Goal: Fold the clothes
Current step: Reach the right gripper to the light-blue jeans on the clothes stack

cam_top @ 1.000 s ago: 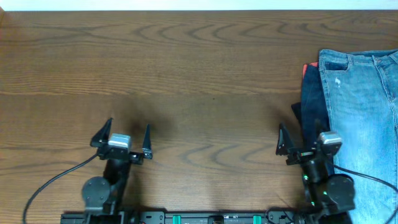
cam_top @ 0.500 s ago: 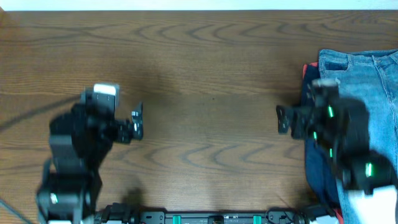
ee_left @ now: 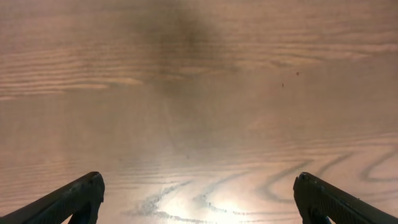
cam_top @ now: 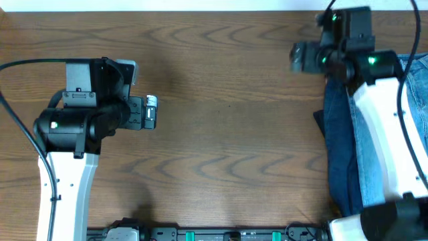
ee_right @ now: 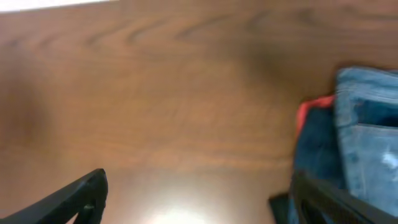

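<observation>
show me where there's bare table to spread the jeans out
The wide stretch of table between the left gripper and the navy garment is bare, front to back. Crowded: the right edge, where the jeans lie on the navy garment with the right arm over them.

Left arm (cam_top: pixel 63 181) and right arm (cam_top: pixel 382 127): white forearm shells, black joints with green lights (cam_top: pixel 55 124), thin black cables (cam_top: pixel 33 61), tapered black fingers (ee_left: pixel 69 201).
</observation>
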Controlling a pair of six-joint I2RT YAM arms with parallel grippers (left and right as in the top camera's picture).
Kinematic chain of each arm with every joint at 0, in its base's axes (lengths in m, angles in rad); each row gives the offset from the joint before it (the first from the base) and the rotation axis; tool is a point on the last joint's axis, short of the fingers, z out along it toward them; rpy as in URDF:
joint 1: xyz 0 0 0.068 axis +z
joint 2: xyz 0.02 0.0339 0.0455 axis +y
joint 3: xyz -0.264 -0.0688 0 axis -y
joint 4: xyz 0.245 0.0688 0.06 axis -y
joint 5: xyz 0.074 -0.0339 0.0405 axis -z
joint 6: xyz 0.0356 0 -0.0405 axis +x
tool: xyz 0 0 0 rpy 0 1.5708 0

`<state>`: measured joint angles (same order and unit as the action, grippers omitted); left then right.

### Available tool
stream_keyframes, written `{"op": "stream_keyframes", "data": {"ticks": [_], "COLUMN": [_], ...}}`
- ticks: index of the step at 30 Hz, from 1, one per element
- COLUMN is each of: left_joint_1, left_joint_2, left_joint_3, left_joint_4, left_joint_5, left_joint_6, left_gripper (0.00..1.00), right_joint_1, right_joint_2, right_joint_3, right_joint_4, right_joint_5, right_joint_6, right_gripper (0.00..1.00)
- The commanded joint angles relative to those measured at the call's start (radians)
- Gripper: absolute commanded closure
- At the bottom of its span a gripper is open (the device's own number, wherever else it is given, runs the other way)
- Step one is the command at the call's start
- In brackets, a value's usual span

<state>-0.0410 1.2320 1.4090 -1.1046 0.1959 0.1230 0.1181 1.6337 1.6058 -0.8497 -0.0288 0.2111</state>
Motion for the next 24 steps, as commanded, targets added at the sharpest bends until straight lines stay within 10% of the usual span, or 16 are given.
{"op": "stream_keyframes", "data": {"ticks": [1,17,24], "left_joint_1": [0.003,0.003,0.003], "left_joint_2": [-0.009,-0.011,-0.011], "left_joint_3": [0.022,0.022,0.022], "left_joint_4": [-0.022,-0.006,-0.001], "left_joint_5": [0.005,0.006,0.005], "left_joint_6": [-0.013,-0.013,-0.013], "left_gripper": [0.02,0.02,0.02], "right_joint_1": [-0.106,-0.302,-0.274], "right_joint_2": [0.091,0.507,0.555], "right_joint_3": [0.014,0.014,0.014], "right_joint_4": [0.037,0.208,0.145], "right_joint_5": [0.128,0.098,0.294], "right_joint_6": [0.044,0.043,0.05], "right_gripper": [0.12,0.3,0.59]}}
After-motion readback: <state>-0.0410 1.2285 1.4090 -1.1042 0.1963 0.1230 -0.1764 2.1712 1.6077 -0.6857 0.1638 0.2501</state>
